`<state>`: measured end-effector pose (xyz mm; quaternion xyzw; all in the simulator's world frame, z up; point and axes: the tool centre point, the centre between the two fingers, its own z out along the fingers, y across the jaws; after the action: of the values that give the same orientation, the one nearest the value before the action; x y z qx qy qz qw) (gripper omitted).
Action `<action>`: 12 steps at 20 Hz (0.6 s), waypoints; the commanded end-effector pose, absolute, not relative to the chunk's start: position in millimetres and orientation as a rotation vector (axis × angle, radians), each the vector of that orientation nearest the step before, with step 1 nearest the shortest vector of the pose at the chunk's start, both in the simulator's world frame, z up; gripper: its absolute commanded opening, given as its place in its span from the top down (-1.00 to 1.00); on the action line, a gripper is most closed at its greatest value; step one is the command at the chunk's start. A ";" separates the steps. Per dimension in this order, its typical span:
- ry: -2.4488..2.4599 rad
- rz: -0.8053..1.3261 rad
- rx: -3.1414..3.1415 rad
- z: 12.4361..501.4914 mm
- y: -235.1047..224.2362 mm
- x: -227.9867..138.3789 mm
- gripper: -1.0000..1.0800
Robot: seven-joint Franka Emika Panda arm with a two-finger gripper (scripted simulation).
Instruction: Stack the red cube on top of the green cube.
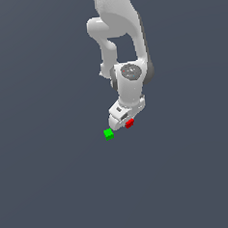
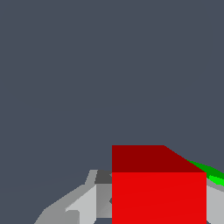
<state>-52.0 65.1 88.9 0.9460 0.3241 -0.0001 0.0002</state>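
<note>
Gripping fingers of the white robot hand (image 1: 126,123) frame the tiny bright red plain cube (image 2: 158,192) in the wrist view, where the cube fills the space closest to the camera with grey finger surfaces showing on either side of it; whether the pads actually press its faces I cannot tell, so the hand may be closed on the cube or only straddling it. Just past the red cube's far edge, a sliver of the tiny bright green plain cube (image 2: 213,176) shows, partly hidden behind it. In the exterior view the red cube sits at the tip of the hand, and the green cube (image 1: 108,134) lies just beside it toward the exterior view's left, a little lower in the picture and apart from it, on the plain dark grey table (image 1: 54,188). Behind and above them the white arm (image 1: 125,47) folds down from the upper edge of that view. By my reading, the step in hand is the pick or the start of the carry: the red cube is at the hand but not yet over its target. The next move likely calls for a firm hold, a lift clear of the green cube's top, a short sideways shift to centre above it, then a gentle lowering before release.
</note>
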 end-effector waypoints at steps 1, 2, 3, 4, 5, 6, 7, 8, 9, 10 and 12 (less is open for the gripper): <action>1.018 0.001 2.971 82.9 36.3 -46.7 1.00; 1.018 0.001 2.971 80.7 26.4 -44.7 1.00; 1.018 0.001 2.971 78.7 17.1 -42.7 1.00; 1.018 0.001 2.971 76.8 8.6 -40.8 1.00; 1.018 0.001 2.971 75.1 0.7 -39.0 1.00; 1.018 0.001 2.971 73.5 -6.4 -37.3 1.00; 1.018 0.001 2.971 72.1 -12.8 -35.8 1.00; 1.018 0.001 2.971 70.8 -18.5 -34.4 1.00; 1.018 0.001 2.971 69.7 -23.4 -33.2 1.00; 1.017 0.000 2.972 68.4 -27.7 -32.0 1.00; 1.017 0.000 2.972 67.0 -33.8 -30.2 1.00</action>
<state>-32.2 -29.0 67.9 0.9464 0.3229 -0.0006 0.0002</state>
